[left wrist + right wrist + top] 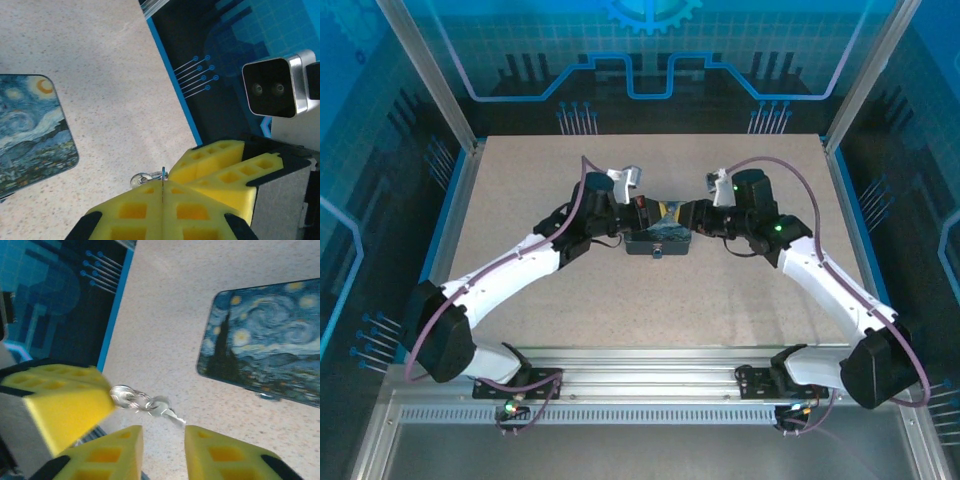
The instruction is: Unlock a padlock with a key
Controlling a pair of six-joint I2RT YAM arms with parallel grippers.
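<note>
yellow-foam left fingers [150, 225] clenched on the key [170, 415]
we see it held off the table [165, 300], midway between its left and right edges, just on the far-edge side of the tin [265, 340]. its long axis runs from the ring [125, 394] at the left foam into the gap of the right fingers [225, 452], which stand released and empty, nearest its tip.

Top external: high, behind, looking down on the whole table [650, 300]. Wrist cameras: close, angled down, both catching the Starry-Night tin [30, 135].
</note>
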